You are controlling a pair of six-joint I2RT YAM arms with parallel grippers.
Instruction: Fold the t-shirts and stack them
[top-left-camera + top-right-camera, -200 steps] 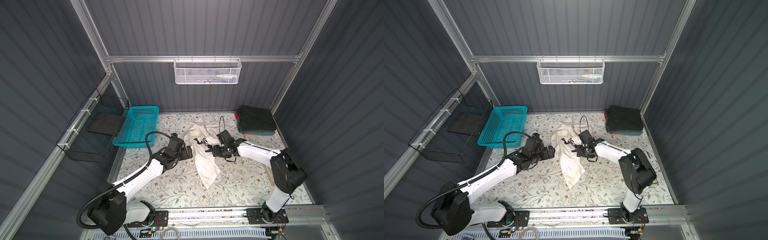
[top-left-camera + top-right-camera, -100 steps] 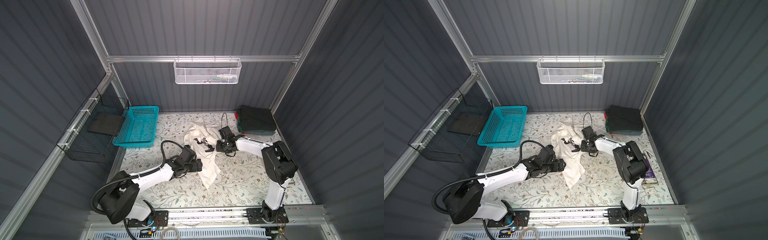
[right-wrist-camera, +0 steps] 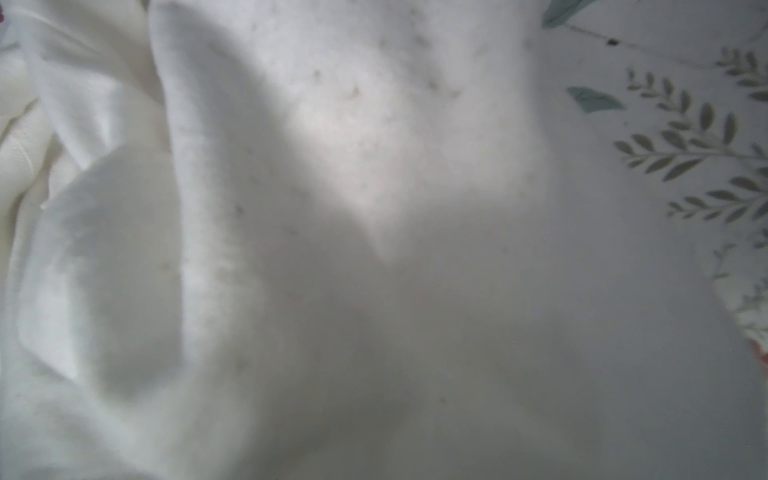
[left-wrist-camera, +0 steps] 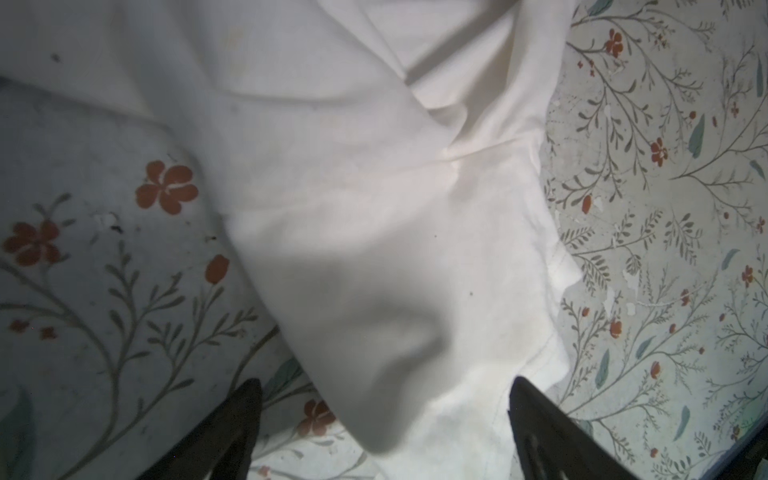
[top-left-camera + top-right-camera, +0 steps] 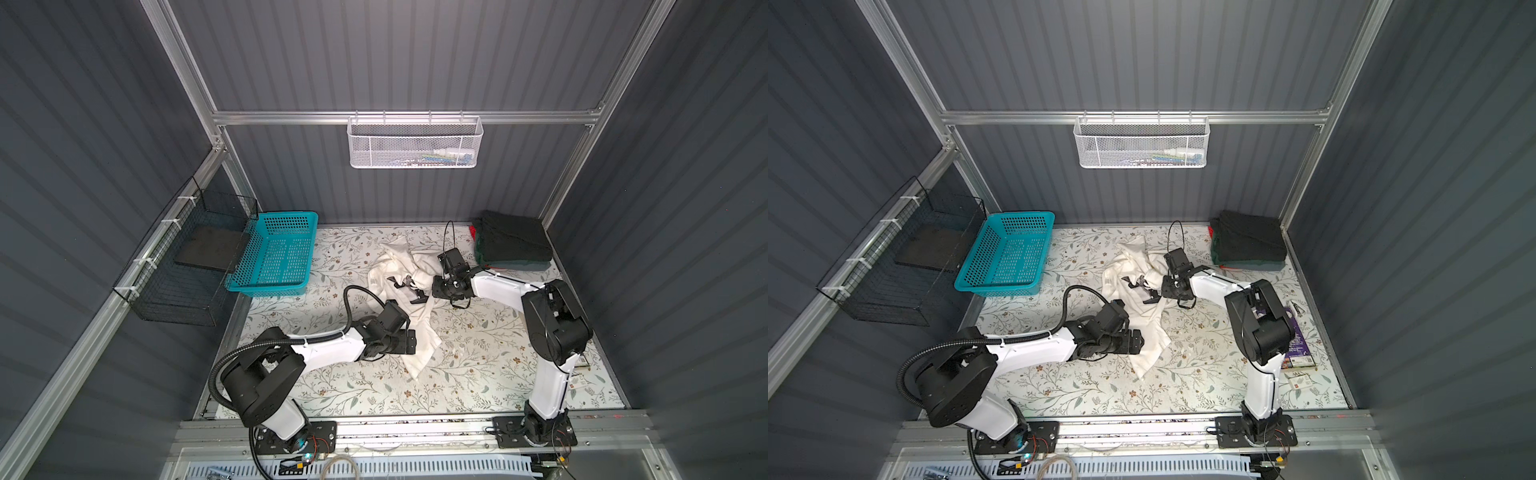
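Left gripper (image 4: 382, 390), now lower along shirt (image 5: 409, 291), is straddling the cloth, spread wide. Right gripper (image 5: 435, 287) is staying at shirt's edge; opening unreadable. Floral table (image 5: 478, 374) is sitting inside grey walls (image 5: 415, 62).

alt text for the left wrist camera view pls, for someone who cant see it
A crumpled off-white t-shirt lies on a floral table covering. The left gripper is open, its two dark fingertips spread to either side of the shirt's hemmed edge, not closed on it.
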